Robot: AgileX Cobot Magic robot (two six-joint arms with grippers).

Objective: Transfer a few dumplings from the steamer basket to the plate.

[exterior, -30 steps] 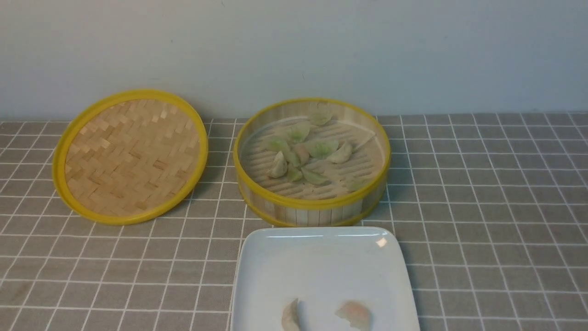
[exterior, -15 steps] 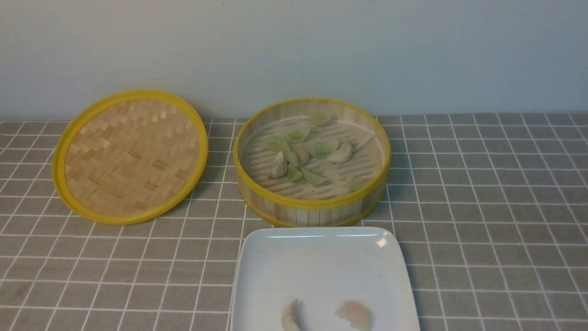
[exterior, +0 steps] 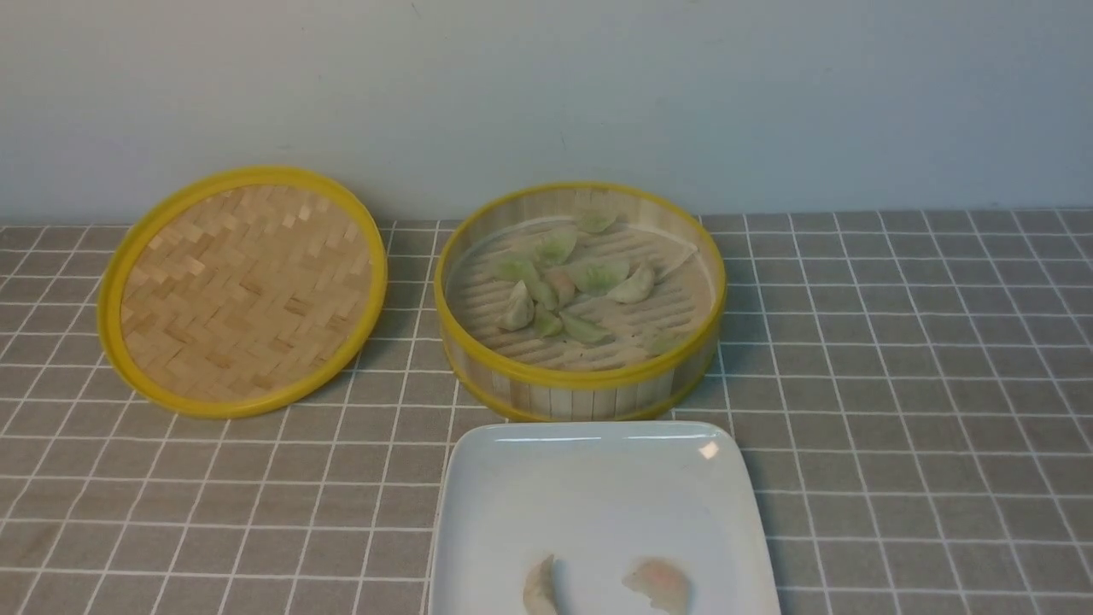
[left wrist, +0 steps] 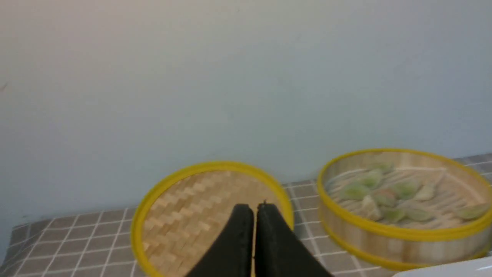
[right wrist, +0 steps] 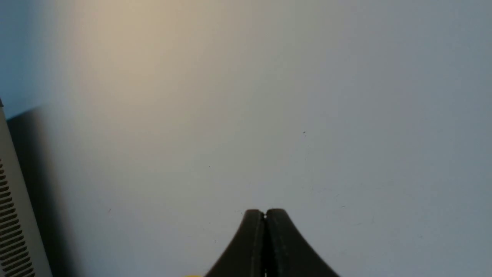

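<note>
meanwhile both the left gripper and right gripper are closed tight, holding nothing.

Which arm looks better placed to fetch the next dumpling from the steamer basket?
Probably left: the left gripper is shut and empty, with the steamer basket in its camera. The right gripper faces only wall.

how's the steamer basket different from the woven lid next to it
The steamer basket sits flat with an upright slatted wall; the woven lid is a shallow disc that looks tilted up toward the wall. The basket holds pale green dumplings; the lid holds nothing. The basket's floor is slatted, the lid's face herringbone weave. Both are round bamboo with yellow rims.
</note>
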